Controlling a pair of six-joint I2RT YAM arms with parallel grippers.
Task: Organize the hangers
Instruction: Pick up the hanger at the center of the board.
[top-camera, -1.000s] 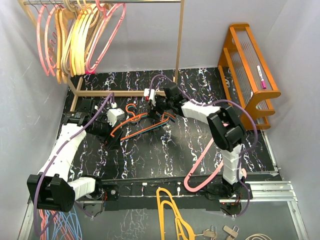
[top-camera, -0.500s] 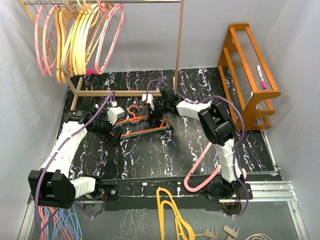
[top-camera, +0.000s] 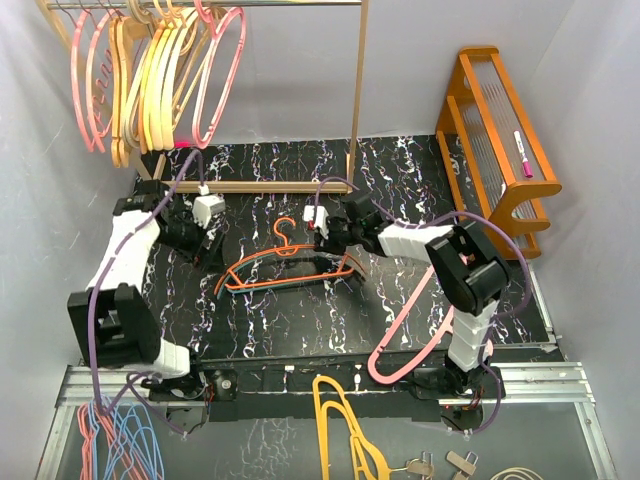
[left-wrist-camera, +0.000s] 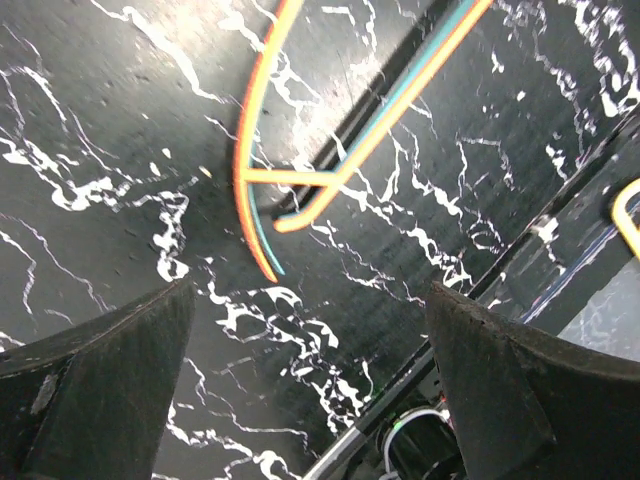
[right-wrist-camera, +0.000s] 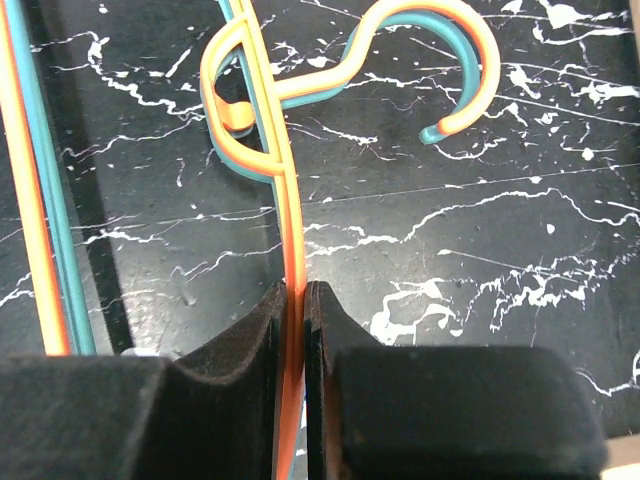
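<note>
Right wrist view: thin orange-and-teal plastic hangers (right-wrist-camera: 284, 215) lie stacked on the black white-veined mat (right-wrist-camera: 480, 230), with one orange bar pinched between the closed fingers of the right gripper (right-wrist-camera: 295, 300). That arm reaches low and leftward across the mat. The left gripper (left-wrist-camera: 310, 290) hovers nearby, jaws wide and empty. The hangers' far ends run out of frame.

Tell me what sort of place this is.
Probably a robot test cell staged like a closet corner: plain white walls box in a black marbled mat, a wooden garment rack hung with hangers, and an orange shelf.
</note>
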